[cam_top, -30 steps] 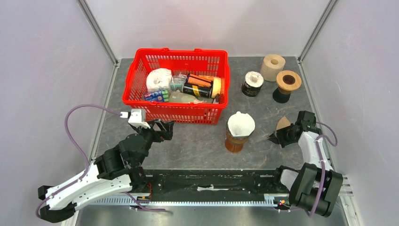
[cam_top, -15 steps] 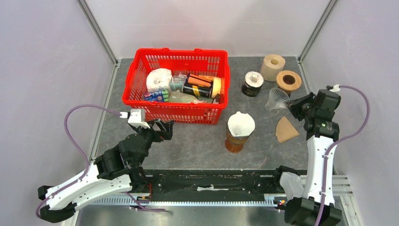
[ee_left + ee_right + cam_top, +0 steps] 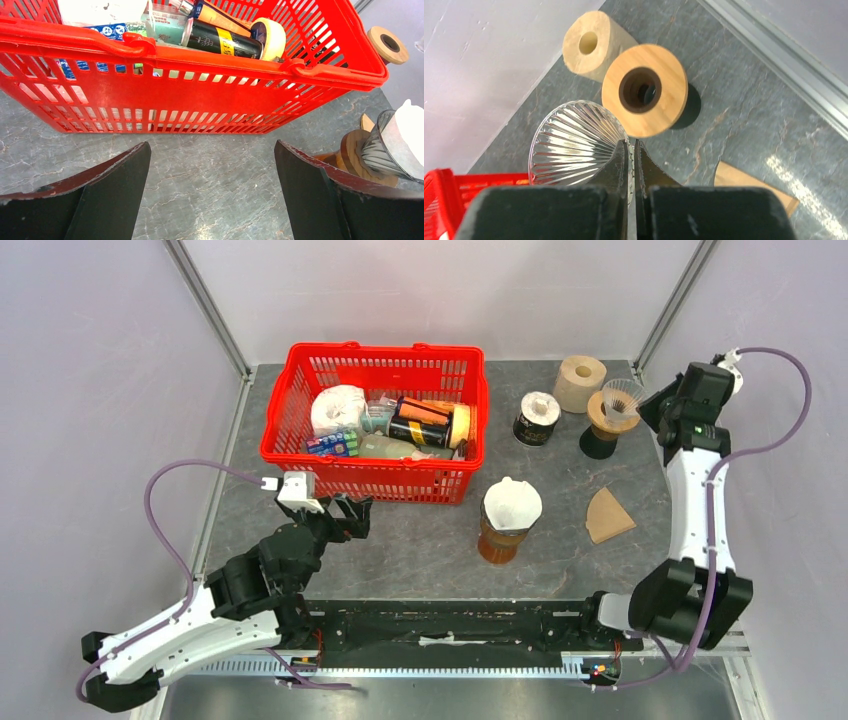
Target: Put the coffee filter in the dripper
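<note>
The rim of the clear ribbed glass dripper cone (image 3: 574,145) is being pinched by the right gripper (image 3: 630,146), its jaws being pressed almost together with only the thin glass wall between them. The cone is being held in the air just beside and partly over the round wooden ring stand (image 3: 645,90); whether glass and wood are touching cannot be told. The flat brown paper coffee filter (image 3: 608,515) is being left lying on the grey stone-patterned table (image 3: 420,540), well apart from the dripper cone, between the right arm and the amber glass server (image 3: 497,540) capped with a white paper filter (image 3: 512,502). The left gripper (image 3: 347,512) is being held wide apart with nothing in it, just in front of the red plastic basket (image 3: 372,480).

Compared with half a second earlier, the cone is being carried farther back, from a spot nearer the brown filter up to the wooden stand. A second ago the right gripper was being kept low beside that filter. The left arm is being seen almost unmoved.

The glass ribbing and the pinch on the rim are being shown most closely by the right wrist view, along with the hollow beige cardboard roll (image 3: 591,45) behind the stand. The wide spread of the left fingers (image 3: 100,195) is being shown best by the left wrist view.
</note>
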